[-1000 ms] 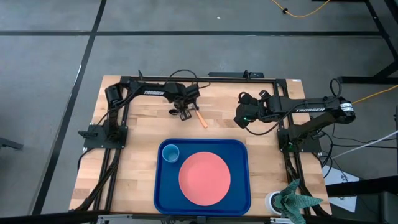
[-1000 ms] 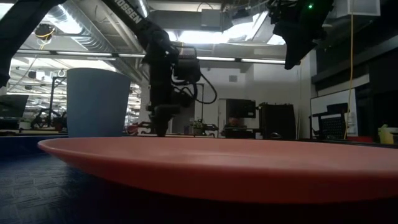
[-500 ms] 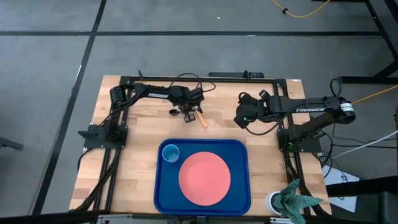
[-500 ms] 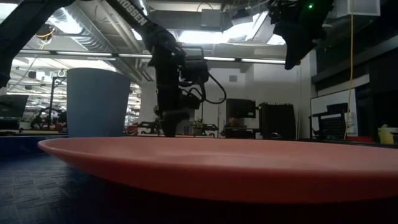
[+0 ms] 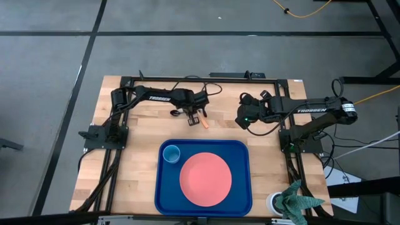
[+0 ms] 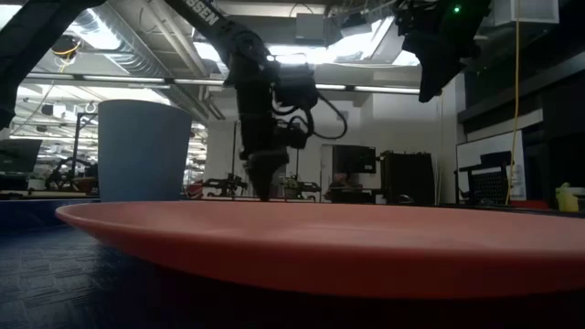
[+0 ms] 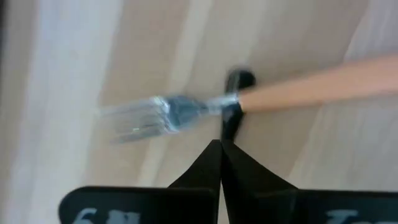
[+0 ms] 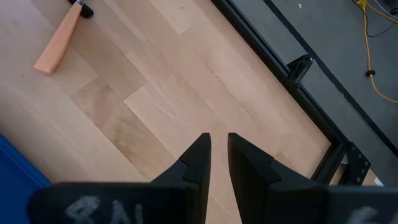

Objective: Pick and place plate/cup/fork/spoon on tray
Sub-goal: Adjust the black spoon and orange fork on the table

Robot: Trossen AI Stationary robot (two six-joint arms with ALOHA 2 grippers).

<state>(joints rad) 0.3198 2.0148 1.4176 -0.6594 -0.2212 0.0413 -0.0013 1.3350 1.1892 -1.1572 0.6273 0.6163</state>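
Observation:
The fork [image 5: 204,122] lies on the far part of the table, tines [image 7: 140,115] toward the left, tan handle [image 7: 311,87] toward the tray. My left gripper [image 5: 195,116] is shut and low over the fork's neck. A slim dark thing with a round end [image 7: 239,79] shows just ahead of its fingertips. A small dark thing [image 5: 175,113], seemingly the spoon, lies left of the gripper. The plate [image 5: 205,178] and cup [image 5: 171,153] rest on the tray [image 5: 245,151]. My right gripper [image 5: 239,120] is open, empty and raised right of the fork. My left gripper points down, its shut fingertips [image 7: 211,155] right beside the fork's neck [image 7: 214,104]. The picture is blurred there. I cannot tell whether the fingers touch the fork, or whether they hold the slim dark thing ahead of them.
A white round container with a green plant [image 5: 294,201] stands at the table's near right corner. A black frame [image 5: 187,79] runs along the table's far edge and both sides. Bare wood lies between the fork and the tray's far rim.
My left gripper has gone toward the table's right edge, staying low, from beside the small dark thing to over the fork's neck. The fork's handle and that dark thing lie where they were.

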